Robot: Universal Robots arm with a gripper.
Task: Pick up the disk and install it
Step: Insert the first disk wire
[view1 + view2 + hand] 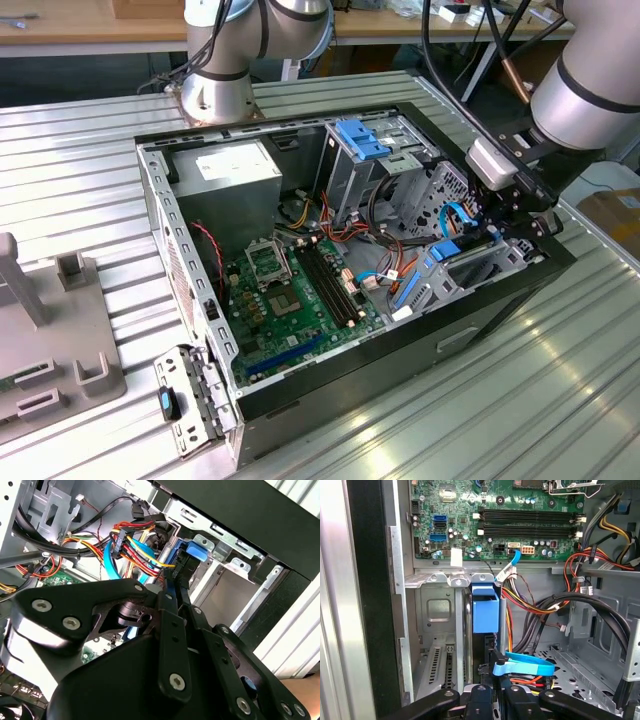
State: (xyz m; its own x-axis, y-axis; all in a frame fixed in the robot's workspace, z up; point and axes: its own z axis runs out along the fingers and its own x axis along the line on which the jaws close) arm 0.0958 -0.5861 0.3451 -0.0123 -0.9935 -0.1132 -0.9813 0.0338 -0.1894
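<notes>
Ribbed metal counter (pixel 90 140) carries your open computer case (pixel 500 300). At its 3 o'clock edge, your tool (pixel 505 215) pinches the blue-railed disk (pixel 485 612) upright, seemingly aligned with the drive cage (pixel 437 615).

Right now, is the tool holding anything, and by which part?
Cannot tell. The tool sits at a blue plastic piece in the drive cage; any grip is hidden.
</notes>
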